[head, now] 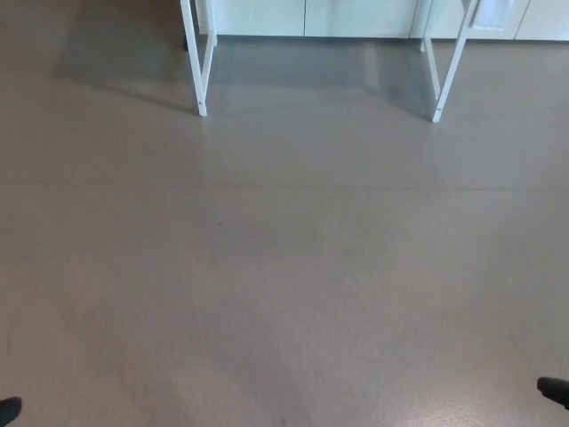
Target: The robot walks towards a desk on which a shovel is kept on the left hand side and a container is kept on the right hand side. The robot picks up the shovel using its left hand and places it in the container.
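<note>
Shovel and container: neither shows, the desk top is cut off above the top edge, so where they sit cannot be told from this view. Only the desk's white legs are in frame: left leg [204, 62] runs down to a foot on the floor near top left-centre, right leg [447, 76] slants down to its foot near top right. Both feet touch the floor, well apart from each other. Behind the legs, a pale wall or cabinet base [356, 16] runs along the top edge. A soft shadow [293, 76] lies on the floor between and around the legs. Grey-brown floor [284, 267] fills almost everything, smooth, with a faint seam line across the middle. Left hand [9, 410]: just a dark tip at the bottom left corner, cannot tell if spread or closed. Right hand [553, 389]: dark tip at the bottom right edge, state cannot be told either. Both tips are far from the desk legs.
</note>
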Tool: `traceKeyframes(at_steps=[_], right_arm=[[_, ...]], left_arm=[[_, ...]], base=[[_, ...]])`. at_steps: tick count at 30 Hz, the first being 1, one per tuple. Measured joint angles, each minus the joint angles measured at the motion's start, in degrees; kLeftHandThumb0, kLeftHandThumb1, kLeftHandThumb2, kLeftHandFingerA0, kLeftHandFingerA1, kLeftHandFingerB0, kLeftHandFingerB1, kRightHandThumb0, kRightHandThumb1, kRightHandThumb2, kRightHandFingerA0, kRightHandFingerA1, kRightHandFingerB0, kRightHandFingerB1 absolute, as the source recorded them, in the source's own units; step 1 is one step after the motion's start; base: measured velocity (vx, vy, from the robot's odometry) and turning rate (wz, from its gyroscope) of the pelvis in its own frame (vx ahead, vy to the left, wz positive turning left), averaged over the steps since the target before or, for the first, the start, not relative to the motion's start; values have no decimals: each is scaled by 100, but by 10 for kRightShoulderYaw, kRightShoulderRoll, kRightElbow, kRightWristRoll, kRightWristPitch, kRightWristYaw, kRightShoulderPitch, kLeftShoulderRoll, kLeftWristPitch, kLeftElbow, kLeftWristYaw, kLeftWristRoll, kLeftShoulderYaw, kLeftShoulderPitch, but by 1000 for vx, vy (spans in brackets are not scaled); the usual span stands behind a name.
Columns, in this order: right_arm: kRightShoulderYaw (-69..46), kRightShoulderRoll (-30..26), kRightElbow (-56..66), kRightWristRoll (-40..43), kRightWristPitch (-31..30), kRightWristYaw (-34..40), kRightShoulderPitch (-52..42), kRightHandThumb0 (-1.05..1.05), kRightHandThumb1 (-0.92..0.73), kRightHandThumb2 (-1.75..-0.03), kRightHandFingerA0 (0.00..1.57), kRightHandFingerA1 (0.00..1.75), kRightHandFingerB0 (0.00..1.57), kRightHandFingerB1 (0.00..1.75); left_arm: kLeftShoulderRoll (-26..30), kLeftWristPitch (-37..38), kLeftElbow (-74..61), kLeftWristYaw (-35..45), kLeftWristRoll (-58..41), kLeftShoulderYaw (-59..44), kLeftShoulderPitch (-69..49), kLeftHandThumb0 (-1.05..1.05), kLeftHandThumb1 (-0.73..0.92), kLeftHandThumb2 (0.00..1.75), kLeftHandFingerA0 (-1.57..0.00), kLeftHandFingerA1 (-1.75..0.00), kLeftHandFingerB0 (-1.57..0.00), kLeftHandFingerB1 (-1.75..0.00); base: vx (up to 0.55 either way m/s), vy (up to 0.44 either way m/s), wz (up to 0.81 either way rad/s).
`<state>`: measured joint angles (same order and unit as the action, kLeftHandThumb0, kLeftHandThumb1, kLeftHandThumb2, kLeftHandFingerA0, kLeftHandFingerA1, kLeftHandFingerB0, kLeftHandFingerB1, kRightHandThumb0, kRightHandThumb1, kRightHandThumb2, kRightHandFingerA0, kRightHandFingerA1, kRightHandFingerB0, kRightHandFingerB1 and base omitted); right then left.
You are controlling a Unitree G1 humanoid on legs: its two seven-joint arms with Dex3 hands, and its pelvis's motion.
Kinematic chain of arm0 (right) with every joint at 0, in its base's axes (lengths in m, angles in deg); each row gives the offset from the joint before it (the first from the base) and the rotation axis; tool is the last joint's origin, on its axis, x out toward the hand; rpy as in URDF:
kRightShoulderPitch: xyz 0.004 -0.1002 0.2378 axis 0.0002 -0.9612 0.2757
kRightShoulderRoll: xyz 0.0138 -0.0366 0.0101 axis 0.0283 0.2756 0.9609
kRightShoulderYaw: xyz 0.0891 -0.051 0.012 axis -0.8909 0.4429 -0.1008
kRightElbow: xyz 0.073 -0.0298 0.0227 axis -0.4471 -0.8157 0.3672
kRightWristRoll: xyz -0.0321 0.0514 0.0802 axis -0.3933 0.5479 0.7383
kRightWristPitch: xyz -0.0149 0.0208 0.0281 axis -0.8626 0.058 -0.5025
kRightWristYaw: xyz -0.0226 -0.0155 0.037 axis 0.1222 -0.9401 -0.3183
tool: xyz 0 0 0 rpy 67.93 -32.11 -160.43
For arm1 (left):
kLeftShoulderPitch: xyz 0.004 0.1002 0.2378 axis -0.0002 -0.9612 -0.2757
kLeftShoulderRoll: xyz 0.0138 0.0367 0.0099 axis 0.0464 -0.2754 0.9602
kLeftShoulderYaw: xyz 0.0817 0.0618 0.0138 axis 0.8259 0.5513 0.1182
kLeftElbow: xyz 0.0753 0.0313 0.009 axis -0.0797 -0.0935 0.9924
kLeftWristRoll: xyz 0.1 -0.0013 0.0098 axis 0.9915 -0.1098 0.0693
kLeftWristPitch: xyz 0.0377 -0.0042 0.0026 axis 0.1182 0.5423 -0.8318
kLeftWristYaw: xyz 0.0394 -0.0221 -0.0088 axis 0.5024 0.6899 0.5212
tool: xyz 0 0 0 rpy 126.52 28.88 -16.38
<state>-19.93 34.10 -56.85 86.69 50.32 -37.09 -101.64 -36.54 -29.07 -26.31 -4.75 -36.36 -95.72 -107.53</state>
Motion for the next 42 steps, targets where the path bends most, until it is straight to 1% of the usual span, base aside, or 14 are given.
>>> traceKeyframes(at_steps=[4, 5, 6, 9, 12, 21, 23, 24, 26, 28, 30, 34, 37, 42], right_arm=[[-5, 1, 4, 12, 0, -14, -20, -7, -56, -55, 61, 61, 45, 49], [-6, 1, 6, 14, 0, -17, -23, -7, -56, -56, 60, 62, 44, 50], [-6, 2, 6, 16, 0, -19, -24, -7, -56, -56, 60, 61, 45, 49], [-6, 2, 6, 20, 0, -24, -27, -7, -56, -56, 58, 61, 45, 50], [-6, 2, 4, 22, 1, -28, -30, -6, -56, -56, 58, 61, 45, 50], [-5, 4, -10, 26, 11, -36, -42, -7, -57, -56, 59, 61, 45, 50], [-4, 6, -10, 27, 12, -36, -46, -6, -57, -56, 59, 60, 45, 49], [-4, 6, -9, 27, 12, -36, -49, -6, -57, -56, 59, 60, 44, 50], [-5, 4, -9, 27, 12, -37, -54, -4, -58, -56, 58, 61, 44, 50], [-5, 3, -9, 28, 12, -37, -58, -5, -58, -56, 59, 63, 45, 51], [-4, 3, -9, 28, 12, -39, -58, -5, -58, -56, 59, 62, 46, 51], [-3, 6, -10, 29, 15, -39, -58, -4, -58, -56, 57, 60, 46, 50], [1, 10, -10, 29, 15, -41, -62, -5, -58, -57, 57, 60, 45, 50], [3, 10, -8, 29, 15, -43, -65, -7, -57, -56, 56, 60, 46, 50]], left_arm=[[0, 1, -4, 24, -14, -4, -21, -26, 60, 65, -39, -37, -40, -37], [0, 1, -4, 28, -16, -5, -24, -19, 64, 59, -41, -35, -39, -33], [0, 2, -2, 33, -19, -6, -25, -26, 61, 65, -38, -38, -39, -37], [0, 5, 3, 47, -27, -8, -28, -27, 61, 65, -38, -38, -39, -37], [0, 7, 6, 55, -31, -9, -33, -18, 63, 59, -40, -34, -40, -33], [1, 18, 19, 75, -37, -10, -51, -21, 62, 57, -40, -34, -39, -32], [0, 25, 20, 75, -37, -10, -53, -28, 56, 64, -40, -39, -38, -38], [0, 29, 21, 75, -37, -10, -52, -22, 60, 58, -44, -36, -39, -33], [-2, 37, 33, 75, -37, -8, -53, -28, 57, 64, -40, -39, -39, -38], [-2, 42, 46, 75, -36, -7, -56, -21, 59, 58, -47, -36, -40, -33], [-2, 50, 63, 75, -36, -8, -54, -28, 53, 64, -43, -40, -39, -38], [-3, 60, 83, 77, -35, -5, -49, -28, 57, 65, -39, -38, -38, -38], [9, 74, 87, 77, -35, -8, -45, -22, 60, 58, -45, -36, -40, -34], [11, 84, 87, 76, -34, -3, -49, -22, 60, 58, -44, -35, -41, -34]], base=[[0, 0, 0], [0, 0, 0], [0, 0, 0], [0, 0, 0], [0, 0, 0], [33, -3, -15], [113, -27, 8], [102, -35, 38], [117, -18, -7], [-20, 131, -3], [8, 213, -9], [100, 339, -24], [80, 241, -4], [144, 105, 6]])
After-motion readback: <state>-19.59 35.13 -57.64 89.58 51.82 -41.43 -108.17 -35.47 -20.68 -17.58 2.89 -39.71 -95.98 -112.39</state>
